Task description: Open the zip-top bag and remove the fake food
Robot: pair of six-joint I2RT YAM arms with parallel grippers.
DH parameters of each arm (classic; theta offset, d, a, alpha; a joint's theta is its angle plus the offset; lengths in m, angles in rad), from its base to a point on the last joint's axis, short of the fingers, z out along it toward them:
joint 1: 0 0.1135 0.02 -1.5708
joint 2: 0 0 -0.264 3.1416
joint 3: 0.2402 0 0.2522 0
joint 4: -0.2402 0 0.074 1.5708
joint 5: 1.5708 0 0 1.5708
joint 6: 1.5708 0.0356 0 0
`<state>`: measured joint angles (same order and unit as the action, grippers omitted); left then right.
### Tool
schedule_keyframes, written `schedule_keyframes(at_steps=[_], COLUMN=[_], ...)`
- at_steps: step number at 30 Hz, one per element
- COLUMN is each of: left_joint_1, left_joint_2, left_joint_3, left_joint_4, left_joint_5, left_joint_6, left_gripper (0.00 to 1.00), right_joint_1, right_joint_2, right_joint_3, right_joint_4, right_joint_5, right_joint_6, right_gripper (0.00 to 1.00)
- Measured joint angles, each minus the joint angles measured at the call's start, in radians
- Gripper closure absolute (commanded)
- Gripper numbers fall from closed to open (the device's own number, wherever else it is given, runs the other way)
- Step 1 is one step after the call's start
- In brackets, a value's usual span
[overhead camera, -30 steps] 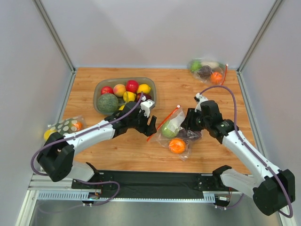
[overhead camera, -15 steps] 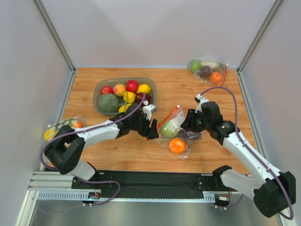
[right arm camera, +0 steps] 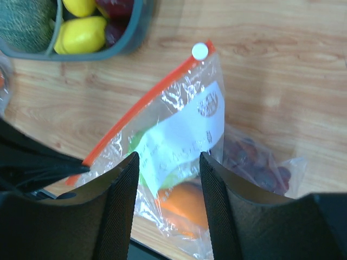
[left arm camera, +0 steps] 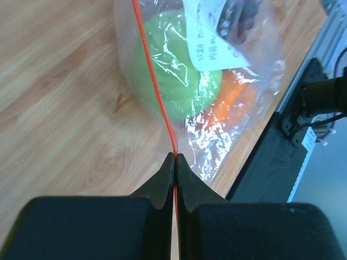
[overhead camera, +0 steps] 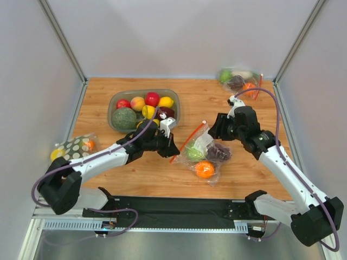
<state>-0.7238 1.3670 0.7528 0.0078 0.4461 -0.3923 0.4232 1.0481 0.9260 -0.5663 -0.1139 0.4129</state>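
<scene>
Three food pieces, a green fruit (overhead camera: 194, 153), grapes (overhead camera: 219, 151) and an orange (overhead camera: 204, 169), lie inside the bag (overhead camera: 209, 142), which rests on the table (overhead camera: 152, 173) near its middle, between my two arms. The bag's zip strip (left arm camera: 154, 81) runs diagonally from a white slider (right arm camera: 200, 51) at its far end down to my left gripper (left arm camera: 174, 158), whose jaws are pressed together on the strip's near end. My right gripper (right arm camera: 168, 157) hangs above the bag with its fingers (right arm camera: 123, 200) spread apart and the white label (right arm camera: 179, 143) between them; I cannot tell whether they touch the plastic. Farther out: a grey bin (overhead camera: 142, 91) of mixed fruit behind the left arm, a second bag (overhead camera: 238, 81) in the far right corner, and a polka-dot bag (overhead camera: 76, 145) at the left edge.
</scene>
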Motion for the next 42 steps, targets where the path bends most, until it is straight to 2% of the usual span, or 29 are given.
schedule_keyframes(at_steps=[6,13,20,27,38,40,42], left_joint_1=[0.000,-0.012,-0.078,-0.192,-0.259,-0.263,-0.263], left_joint_2=[-0.202,-0.300,-0.307,-0.221,-0.149,-0.140,-0.137], left_joint_3=[-0.002,0.023,0.040,0.129,0.154,0.154,0.154], left_joint_4=[0.001,-0.027,-0.046,-0.067,-0.059,-0.058,-0.056], left_joint_5=[-0.029,-0.072,-0.108,-0.166,-0.192,-0.195,-0.195], left_joint_6=[-0.010,-0.002,0.035,0.101,0.139,0.146,0.155], left_gripper=[1.00,1.00,1.00,1.00,1.00,0.92,0.80], right_joint_1=[0.065,0.176,0.240,0.250,0.251,0.251,0.251], right_joint_2=[0.116,0.233,0.298,0.325,0.325,0.325,0.325], right_joint_3=[0.159,0.282,0.344,0.358,0.328,0.317,0.308], right_joint_4=[-0.024,-0.037,-0.092,-0.192,-0.262,-0.264,-0.264], right_joint_5=[0.054,0.094,0.158,0.241,0.296,0.297,0.296], right_joint_6=[0.001,0.010,0.013,0.010,-0.004,-0.008,-0.011], right_gripper=[0.45,0.45,0.44,0.44,0.81,0.88,1.00])
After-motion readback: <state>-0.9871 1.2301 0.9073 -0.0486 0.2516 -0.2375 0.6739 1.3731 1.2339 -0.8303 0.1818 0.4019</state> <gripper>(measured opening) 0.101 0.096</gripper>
